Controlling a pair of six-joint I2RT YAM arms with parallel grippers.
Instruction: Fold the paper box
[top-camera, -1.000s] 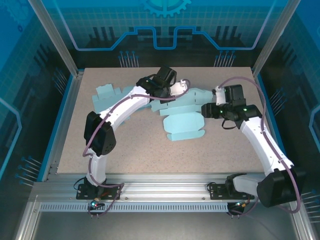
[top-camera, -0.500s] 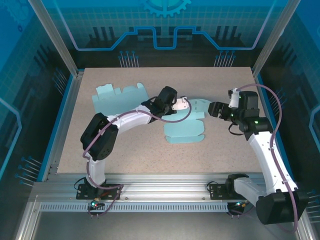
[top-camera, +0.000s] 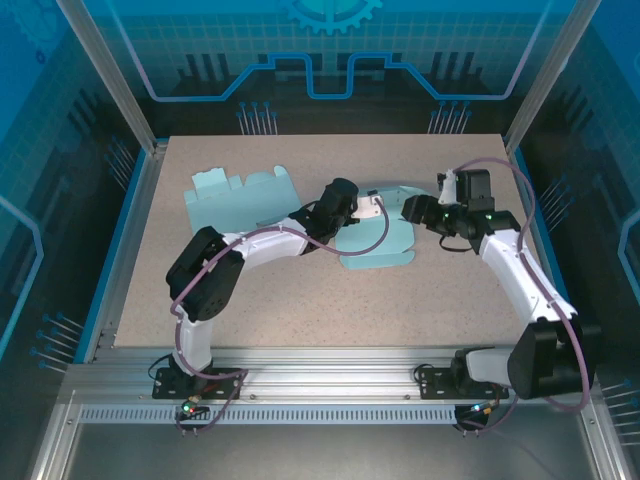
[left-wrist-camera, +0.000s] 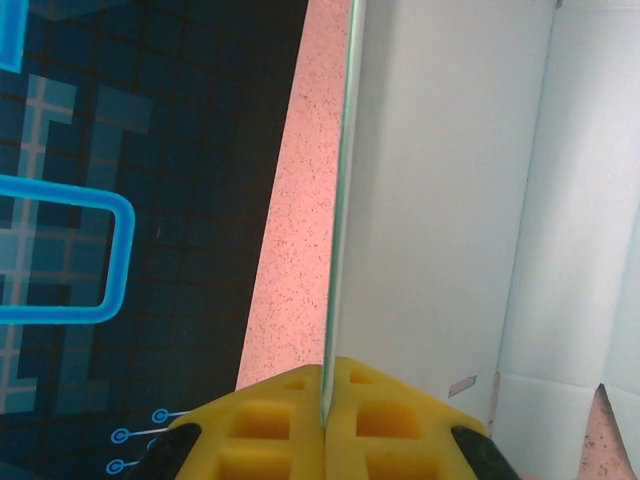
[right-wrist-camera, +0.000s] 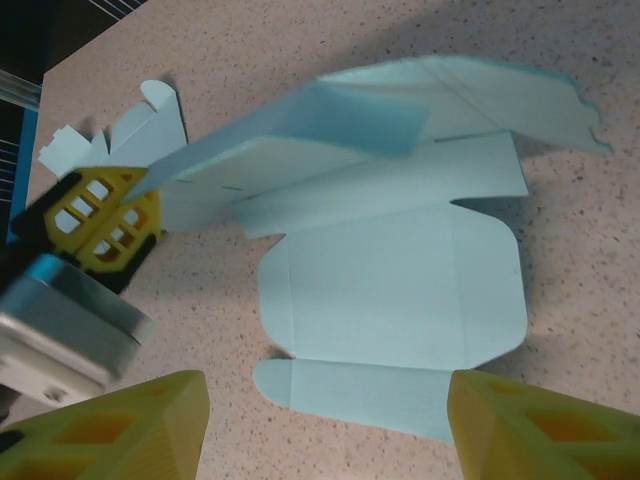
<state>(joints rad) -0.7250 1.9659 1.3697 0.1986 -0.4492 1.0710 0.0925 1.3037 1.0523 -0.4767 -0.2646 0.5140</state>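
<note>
Unfolded light-blue paper box lies mid-table, mostly flat, one long panel raised. At that panel's edge: left gripper pinched tight, yellow pads meeting on the sheet. Above the box's right end: right gripper, jaws spread wide, holding nothing. The box's other end lies flat far-left.

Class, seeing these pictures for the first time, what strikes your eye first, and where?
The pale blue paper box, lying open at mid-table, stands out against the speckled table. The left gripper pinches one raised panel by its edge, while the right gripper hangs open at its right side.
</note>
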